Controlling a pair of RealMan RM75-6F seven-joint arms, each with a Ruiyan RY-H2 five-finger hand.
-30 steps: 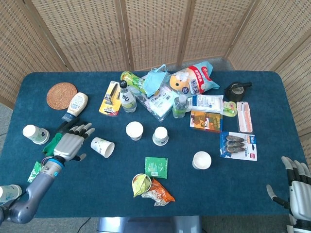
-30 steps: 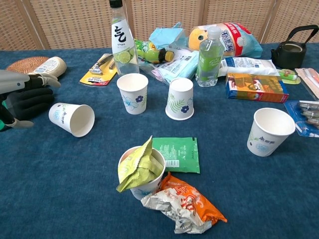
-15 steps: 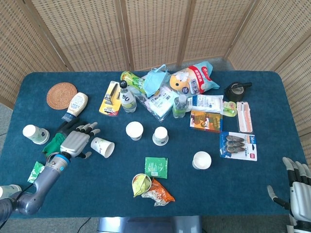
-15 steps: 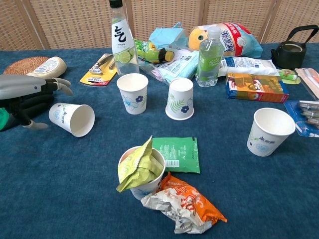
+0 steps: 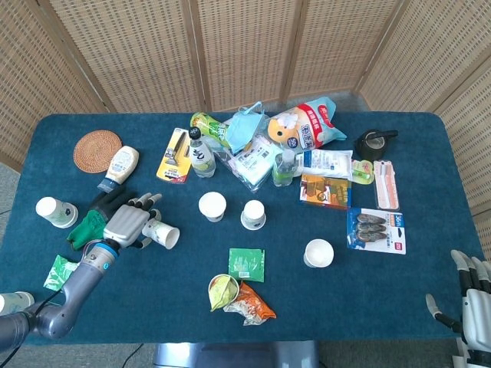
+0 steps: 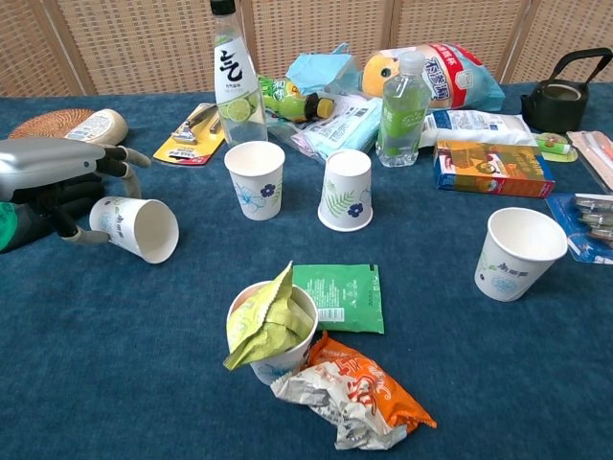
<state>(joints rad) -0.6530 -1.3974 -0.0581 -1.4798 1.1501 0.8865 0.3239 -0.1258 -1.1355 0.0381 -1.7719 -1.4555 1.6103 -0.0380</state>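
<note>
Now your left hand (image 5: 126,225) sits over the tipped paper cup (image 6: 136,228), fingers spread around its base, not clamped. Cup lies left of the lime sparkling water bottle (image 6: 233,81). It's light, thin, crushable; grip mid-wall gently. Right hand (image 5: 474,297) idles, fingers apart.

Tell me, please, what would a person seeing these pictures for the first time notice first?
Probably the left hand at the table's left side, its fingers arched over a paper cup lying on its side. Next, the cup stuffed with a yellow-green wrapper near the front edge, a crumpled orange packet against it. Behind stands a crowded heap of bottles and bags, with the tall clear bottle above the rest.
</note>
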